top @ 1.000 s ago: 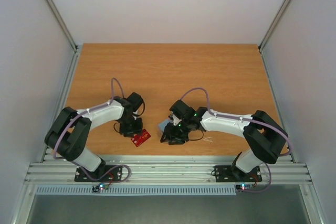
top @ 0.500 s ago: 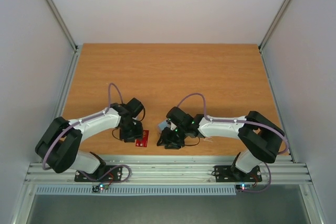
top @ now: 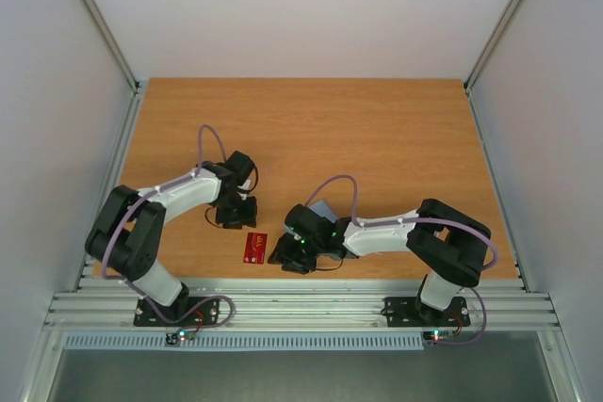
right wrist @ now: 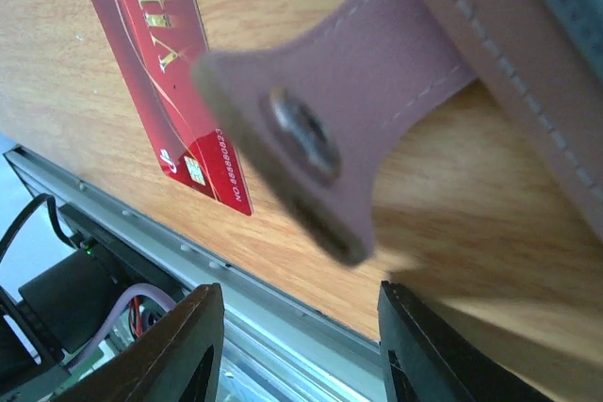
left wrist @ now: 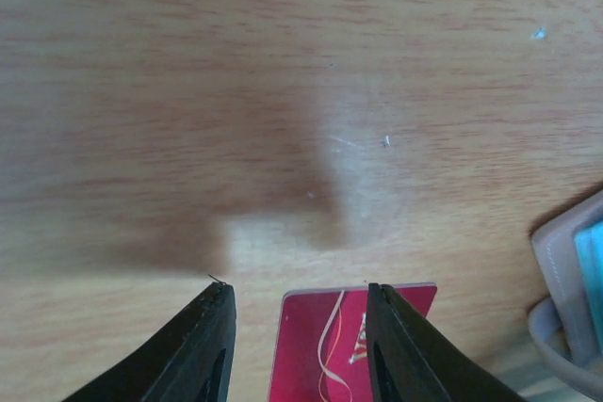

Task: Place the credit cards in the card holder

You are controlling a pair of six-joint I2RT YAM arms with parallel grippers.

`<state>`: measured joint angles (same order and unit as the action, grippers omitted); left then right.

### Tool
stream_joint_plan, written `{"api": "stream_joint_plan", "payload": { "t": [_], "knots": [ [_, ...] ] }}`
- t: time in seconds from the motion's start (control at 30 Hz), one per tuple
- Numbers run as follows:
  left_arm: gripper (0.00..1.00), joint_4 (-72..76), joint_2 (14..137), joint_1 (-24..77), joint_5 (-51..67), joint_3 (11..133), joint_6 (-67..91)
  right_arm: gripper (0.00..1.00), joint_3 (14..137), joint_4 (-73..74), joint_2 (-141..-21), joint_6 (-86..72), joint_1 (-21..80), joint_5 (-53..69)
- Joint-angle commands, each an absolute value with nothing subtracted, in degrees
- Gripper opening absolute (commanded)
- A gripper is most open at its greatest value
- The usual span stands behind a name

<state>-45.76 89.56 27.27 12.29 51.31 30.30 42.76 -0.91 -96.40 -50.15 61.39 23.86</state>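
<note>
As the overhead view shows, one red card (top: 254, 248) lies flat on the surface (top: 377, 138) between the left fingers (top: 236, 217) and right fingers (top: 285, 258), long axis running near to far. Left wrist: fingers apart, empty, card's short end between the tips; one card holder (left wrist: 565, 275) at right. Right wrist: fingers apart, empty; holder's snap flap (right wrist: 311, 129) above them, card slanted beside it.

Your top view looks down over the whole bench (top: 377, 129) from behind its near edge. Both wrist views sit close, sharing the red card (left wrist: 300, 357).
</note>
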Motion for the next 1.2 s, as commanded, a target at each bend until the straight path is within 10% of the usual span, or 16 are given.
{"api": "stream_joint_plan", "payload": {
  "t": [0.0, 0.97, 1.17],
  "knots": [
    [0.39, -44.3, 93.4, 27.1, 15.6, 52.5, 24.6, 0.48, 43.1, -1.7, -96.9, -55.2, 63.8, 20.3],
    [0.37, -39.5, 88.9, 36.1, 26.0, 39.8, 36.7, 0.49, 38.4, -3.5, -95.0, -61.0, 68.2, 15.5],
    [0.37, -45.9, 85.0, 36.2, 11.9, 46.2, 34.4, 0.49, 37.2, 0.9, -89.8, -60.7, 68.2, 12.6]
  ]
}}
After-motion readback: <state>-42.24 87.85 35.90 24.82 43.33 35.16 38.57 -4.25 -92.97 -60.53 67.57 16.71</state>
